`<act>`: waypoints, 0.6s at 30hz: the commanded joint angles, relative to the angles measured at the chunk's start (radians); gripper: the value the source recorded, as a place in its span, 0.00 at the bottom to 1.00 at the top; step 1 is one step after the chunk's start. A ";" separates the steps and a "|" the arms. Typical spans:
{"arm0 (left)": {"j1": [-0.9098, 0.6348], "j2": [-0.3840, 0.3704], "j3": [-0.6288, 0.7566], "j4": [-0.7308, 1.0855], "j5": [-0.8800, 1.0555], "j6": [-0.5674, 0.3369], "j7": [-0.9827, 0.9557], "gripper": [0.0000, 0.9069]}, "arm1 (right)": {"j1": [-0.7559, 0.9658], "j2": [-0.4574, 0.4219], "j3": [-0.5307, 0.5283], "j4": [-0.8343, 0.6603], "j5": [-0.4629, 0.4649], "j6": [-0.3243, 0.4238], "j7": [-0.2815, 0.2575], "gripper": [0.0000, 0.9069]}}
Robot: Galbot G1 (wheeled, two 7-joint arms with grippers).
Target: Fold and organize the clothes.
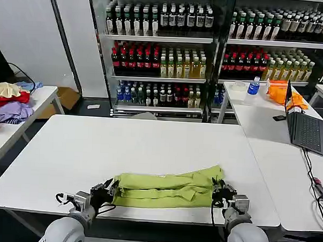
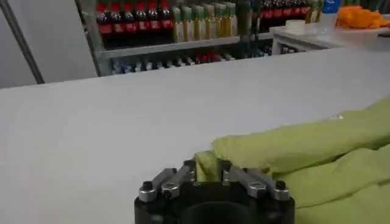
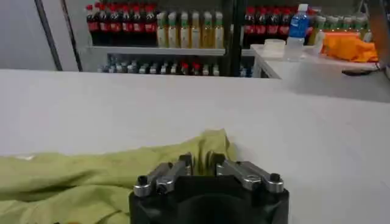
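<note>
The lime-green T-shirt [image 1: 168, 190] lies folded into a long band across the near edge of the white table [image 1: 139, 147]. My left gripper [image 1: 111, 187] is shut on the shirt's left end, a fold of green cloth [image 2: 207, 165] pinched between its fingers. At the other end my right gripper [image 1: 218, 191] is shut on the shirt's right end, where cloth [image 3: 201, 159] sits between its fingers. The rest of the shirt [image 2: 317, 152] stretches away between the two grippers.
A side table on the left holds a pile of red, lilac and cream garments [image 1: 9, 101]. On the right table stand a laptop [image 1: 306, 127], an orange cloth [image 1: 281, 91] and a blue bottle [image 1: 253, 85]. Drink shelves [image 1: 159, 56] stand behind.
</note>
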 commanded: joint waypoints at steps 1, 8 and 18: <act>0.037 -0.021 -0.030 -0.038 0.017 -0.004 -0.022 1.00 | -0.038 0.005 0.001 0.047 -0.061 0.020 -0.004 1.00; 0.071 -0.082 -0.047 -0.059 -0.051 0.005 -0.066 1.00 | -0.125 0.003 0.067 0.131 -0.069 0.037 -0.001 1.00; 0.008 -0.194 -0.019 0.010 -0.176 0.008 -0.101 1.00 | -0.160 0.025 0.083 0.135 -0.075 0.048 0.008 1.00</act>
